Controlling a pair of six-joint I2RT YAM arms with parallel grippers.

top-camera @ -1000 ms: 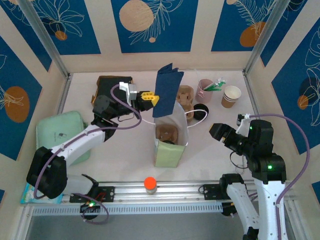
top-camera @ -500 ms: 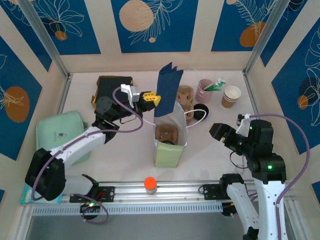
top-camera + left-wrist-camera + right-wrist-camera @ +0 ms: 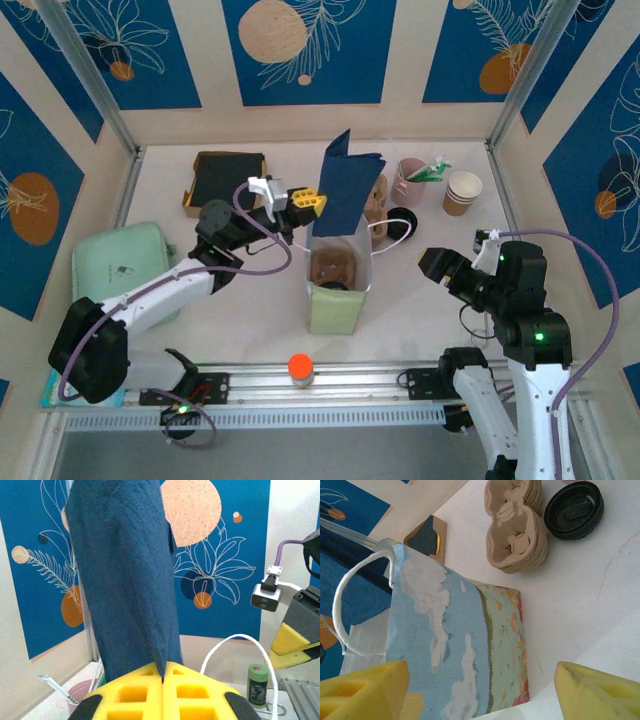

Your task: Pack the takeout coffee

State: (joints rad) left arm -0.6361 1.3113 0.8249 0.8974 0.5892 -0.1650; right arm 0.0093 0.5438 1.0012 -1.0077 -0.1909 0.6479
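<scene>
Shifted a little right over the last second, clamped tight on the lower edge of the navy napkin (image 3: 350,192): left gripper (image 3: 306,200), yellow pads (image 3: 135,695) pressed together. Held upright, slightly tilted, above the open paper bag (image 3: 338,295), brown cup carrier (image 3: 334,268) inside. Spread wide and empty, right of the bag: right gripper (image 3: 437,265). Beyond the bag: stacked carriers (image 3: 517,535), black lid (image 3: 574,509).

Navy napkin (image 3: 347,195); bag (image 3: 452,645) printed with blue sky, white clouds.
</scene>
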